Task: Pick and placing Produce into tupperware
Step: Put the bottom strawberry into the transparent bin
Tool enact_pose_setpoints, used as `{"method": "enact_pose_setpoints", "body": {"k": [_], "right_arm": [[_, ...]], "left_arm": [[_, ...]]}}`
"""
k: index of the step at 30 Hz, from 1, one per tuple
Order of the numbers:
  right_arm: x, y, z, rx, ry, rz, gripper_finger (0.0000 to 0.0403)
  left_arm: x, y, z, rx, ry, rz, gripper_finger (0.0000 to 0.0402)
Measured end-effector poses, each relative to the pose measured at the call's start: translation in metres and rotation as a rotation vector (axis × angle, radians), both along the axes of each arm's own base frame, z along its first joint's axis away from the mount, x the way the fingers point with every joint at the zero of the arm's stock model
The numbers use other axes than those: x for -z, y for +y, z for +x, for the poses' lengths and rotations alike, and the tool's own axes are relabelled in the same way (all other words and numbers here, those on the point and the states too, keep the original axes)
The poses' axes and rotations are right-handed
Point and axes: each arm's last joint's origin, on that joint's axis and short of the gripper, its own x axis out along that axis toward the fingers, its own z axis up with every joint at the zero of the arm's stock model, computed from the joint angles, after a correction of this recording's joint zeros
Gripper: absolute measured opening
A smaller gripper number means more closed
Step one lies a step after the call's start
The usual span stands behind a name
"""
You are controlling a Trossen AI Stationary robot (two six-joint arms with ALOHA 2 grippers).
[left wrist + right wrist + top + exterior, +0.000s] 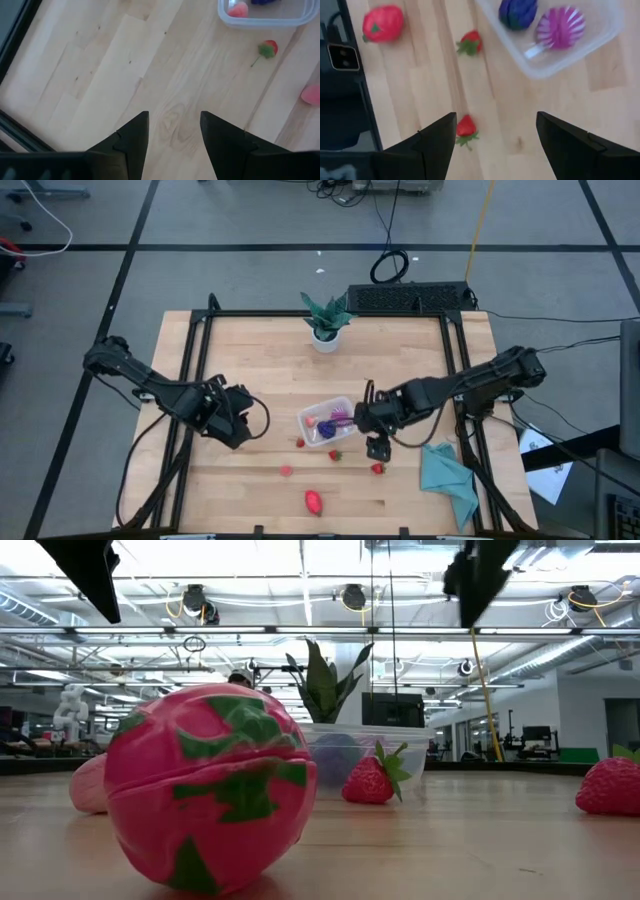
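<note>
**Right gripper open beside the tupperware, nothing held**

My right gripper (372,423) hangs above the table just beside the right end of the tupperware (326,422), its fingers (437,140) spread wide with nothing between them. My left gripper (236,412) waits over the left half of the tabletop, well apart from the container, its fingers (131,137) also parted and empty.

The tupperware sits near the middle of the tabletop. Inside it I can see a dark purple fruit (518,12), a purple-and-white striped piece (561,28) and a pink piece (238,9).

Outside it, toward the front edge, a small strawberry (335,455) lies just beside the container, and another strawberry (378,468) lies below the right gripper. A small red fruit (300,442) sits near the container's left corner, a pink piece (286,471) lies further forward, and a large red-and-green fruit (314,501) rests closest to the front edge.

A teal cloth (448,477) lies crumpled near the front right corner. A green potted plant (326,322) stands at the back edge.
</note>
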Motion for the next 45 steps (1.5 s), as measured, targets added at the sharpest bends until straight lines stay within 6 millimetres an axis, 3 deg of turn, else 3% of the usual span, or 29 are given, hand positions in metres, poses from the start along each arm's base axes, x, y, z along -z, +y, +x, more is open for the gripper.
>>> {"method": "enact_pose_setpoints", "body": {"k": [6,17,23,32,45], "right_arm": [[0.028,0.011,-0.012,0.034,0.085,-0.002,0.0263],[0.064,0.011,-0.022,0.154,0.153,0.015,0.0263],[0.067,0.019,-0.020,0.156,0.108,0.044,0.0263],[0.066,0.050,-0.030,0.157,0.088,0.093,0.0263],[0.064,0.079,-0.043,0.189,0.077,0.153,0.0263]], "left_arm": [[0.000,-0.001,0.001,0.005,-0.010,-0.005,0.0184],[0.000,-0.001,0.001,0.003,-0.011,-0.005,0.0184],[0.000,-0.001,0.001,0.003,-0.011,-0.006,0.0184],[0.000,-0.001,0.001,0.003,-0.011,-0.006,0.0184],[0.000,-0.001,0.002,-0.019,-0.030,-0.021,0.0184]]}}
